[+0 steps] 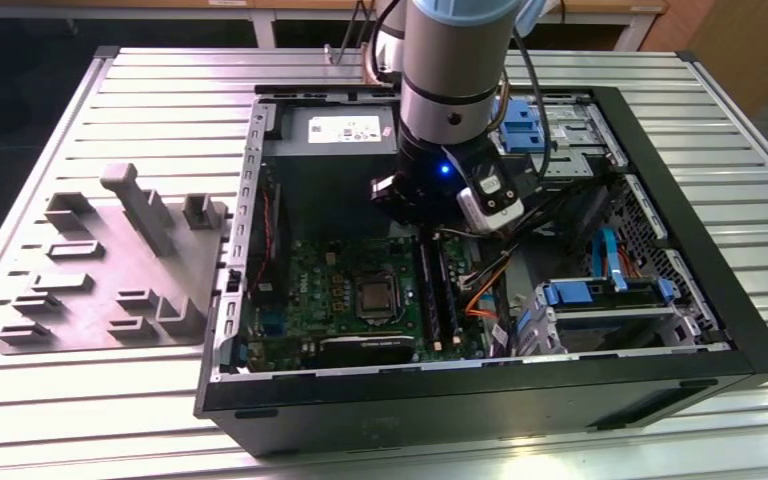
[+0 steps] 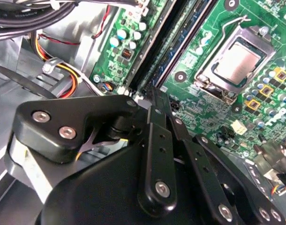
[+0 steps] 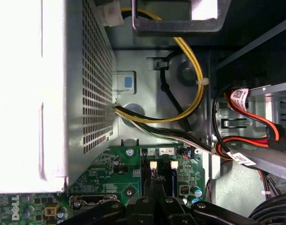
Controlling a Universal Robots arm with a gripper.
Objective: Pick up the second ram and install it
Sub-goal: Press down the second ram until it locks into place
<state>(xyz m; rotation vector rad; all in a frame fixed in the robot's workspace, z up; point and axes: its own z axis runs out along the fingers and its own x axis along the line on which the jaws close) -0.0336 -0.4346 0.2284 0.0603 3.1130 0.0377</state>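
While the arm hangs inside the open computer case [image 1: 744, 350], its gripper [image 2: 154, 101], jaws nearly closed, presses the second ram [image 2: 178, 47] into its motherboard [image 2: 213, 101] slot; a square, even downward push would likely seat both ends.

The exterior view looks steeply down from farther off onto the open black computer case [image 1: 491, 390] on the ribbed metal desk [image 1: 157, 90]. Both wrist views sit close inside it, sharing the green motherboard [image 2: 218, 108] [image 3: 110, 173] and its long black slot rails [image 2: 154, 51] [image 3: 154, 180].
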